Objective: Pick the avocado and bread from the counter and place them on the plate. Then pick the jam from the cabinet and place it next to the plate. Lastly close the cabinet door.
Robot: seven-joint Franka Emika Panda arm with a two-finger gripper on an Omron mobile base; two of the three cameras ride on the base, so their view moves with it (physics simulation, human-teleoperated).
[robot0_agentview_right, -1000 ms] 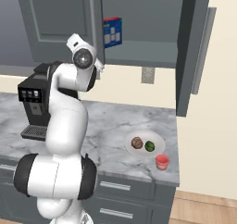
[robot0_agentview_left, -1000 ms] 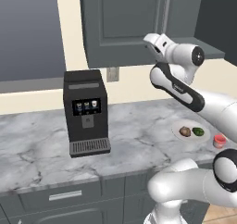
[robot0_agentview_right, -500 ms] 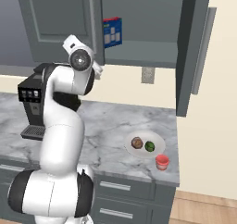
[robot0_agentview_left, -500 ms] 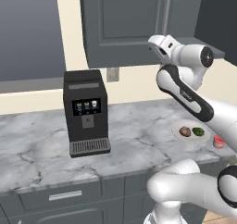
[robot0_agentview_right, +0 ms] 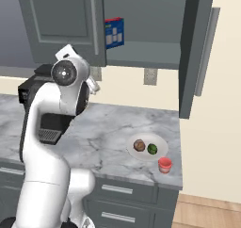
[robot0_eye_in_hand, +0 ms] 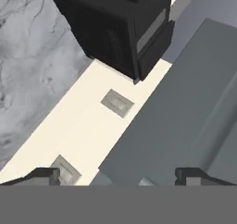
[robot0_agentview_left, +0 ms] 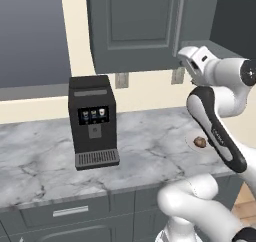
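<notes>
Gripper [robot0_eye_in_hand: 115, 174] was spread wide and empty, tips apart with nothing between them. It sat high, just under the closed left cabinet [robot0_agentview_left: 132, 28] door, facing the wall outlets [robot0_eye_in_hand: 117, 102] and the coffee machine [robot0_eye_in_hand: 115, 28].

Bread [robot0_agentview_right: 139, 145] and avocado [robot0_agentview_right: 152, 149] were both on the plate [robot0_agentview_right: 160, 142]; jam [robot0_agentview_right: 164, 165] stood on the counter [robot0_agentview_right: 108, 128] just beside the plate, near the front edge. So my read: only the door close was left.

The open door [robot0_agentview_right: 190, 48] hung edge-on at the right end of the cabinet, handle [robot0_agentview_right: 206, 52] on its outer face, well away from the gripper. A blue box [robot0_agentview_right: 113, 32] sat on the shelf inside.

To do it well:
- swing the hand right, past the door's free edge, without clipping it
- contact the outer face near the handle side, far from the hinge, for leverage
- push flat, following the arc
- keep the arm high over the plate and jam
- no grasp needed, a fingertip or knuckle push should do
</notes>
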